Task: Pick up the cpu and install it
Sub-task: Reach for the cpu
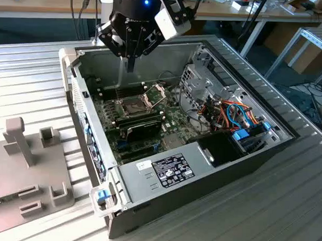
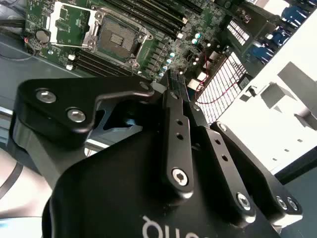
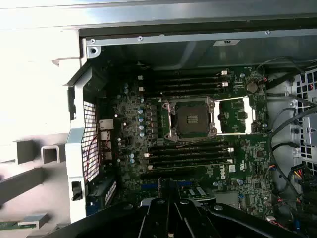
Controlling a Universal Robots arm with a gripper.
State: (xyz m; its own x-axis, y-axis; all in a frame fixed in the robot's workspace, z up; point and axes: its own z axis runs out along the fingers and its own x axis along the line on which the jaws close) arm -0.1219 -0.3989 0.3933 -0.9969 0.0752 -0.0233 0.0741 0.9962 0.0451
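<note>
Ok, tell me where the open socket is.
In the exterior view the socket sits on the green board inside the open case, below the hand, its metal frame flipped toward the exterior view's right.

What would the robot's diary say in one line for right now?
gripper: hovering above motherboard | computer case: open | socket: empty | frame: flipped open
</note>
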